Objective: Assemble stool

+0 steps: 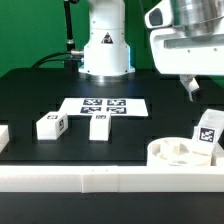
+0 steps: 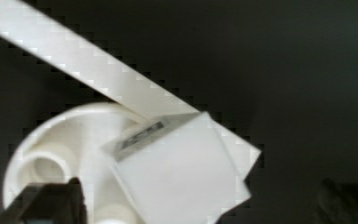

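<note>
The round white seat disc [image 1: 172, 153] lies at the exterior view's lower right against the front rail. One tagged leg [image 1: 207, 134] stands in it, tilted. Two more tagged legs [image 1: 52, 124] [image 1: 99, 125] lie on the black table to the left. My gripper [image 1: 190, 88] hovers above the standing leg, apart from it. In the wrist view the leg [image 2: 179, 160] and the disc [image 2: 55, 140] show below my gripper [image 2: 197, 205]. Its dark fingertips [image 2: 43, 205] stand wide apart on either side of the leg, open and empty.
The marker board [image 1: 103, 105] lies flat at the table's middle, behind the two loose legs. A long white border rail [image 1: 90, 179] runs along the front edge and shows in the wrist view [image 2: 87, 60]. The robot base [image 1: 105, 45] stands at the back.
</note>
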You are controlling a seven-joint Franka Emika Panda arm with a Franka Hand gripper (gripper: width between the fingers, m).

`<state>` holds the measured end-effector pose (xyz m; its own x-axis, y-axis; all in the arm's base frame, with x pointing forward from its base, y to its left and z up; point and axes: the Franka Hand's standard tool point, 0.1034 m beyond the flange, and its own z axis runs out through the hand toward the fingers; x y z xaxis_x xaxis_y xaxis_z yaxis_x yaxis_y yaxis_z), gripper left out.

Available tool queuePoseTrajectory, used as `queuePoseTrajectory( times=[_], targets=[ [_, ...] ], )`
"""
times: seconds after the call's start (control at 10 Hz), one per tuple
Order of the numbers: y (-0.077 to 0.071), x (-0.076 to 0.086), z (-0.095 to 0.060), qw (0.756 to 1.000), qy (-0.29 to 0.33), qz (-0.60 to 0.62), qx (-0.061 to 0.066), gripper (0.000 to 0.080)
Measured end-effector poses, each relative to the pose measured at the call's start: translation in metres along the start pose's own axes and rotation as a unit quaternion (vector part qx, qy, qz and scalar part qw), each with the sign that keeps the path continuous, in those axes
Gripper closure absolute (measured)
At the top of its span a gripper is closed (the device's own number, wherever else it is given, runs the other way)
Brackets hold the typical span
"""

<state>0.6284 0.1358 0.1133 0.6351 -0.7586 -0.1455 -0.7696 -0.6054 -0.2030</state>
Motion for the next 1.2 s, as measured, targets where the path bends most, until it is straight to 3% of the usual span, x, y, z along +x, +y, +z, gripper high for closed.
queuePoseTrajectory(
  times=[0.1,0.5,0.7,1.0,1.2],
  targets=[
    [-0.004,-0.006,-0.001,0.997,0.002,-0.078,-0.011,0.015],
    [-0.005,-0.008,0.0,0.959,0.0,-0.282,-0.014,0.015],
    [-0.002,-0.006,0.001,0.89,0.006,-0.454,-0.035,0.015],
    [0.002,-0.002,0.003,0.777,-0.003,-0.627,-0.054,0.015],
    [0.004,0.0,0.003,0.731,-0.005,-0.68,-0.059,0.015]
  ],
)
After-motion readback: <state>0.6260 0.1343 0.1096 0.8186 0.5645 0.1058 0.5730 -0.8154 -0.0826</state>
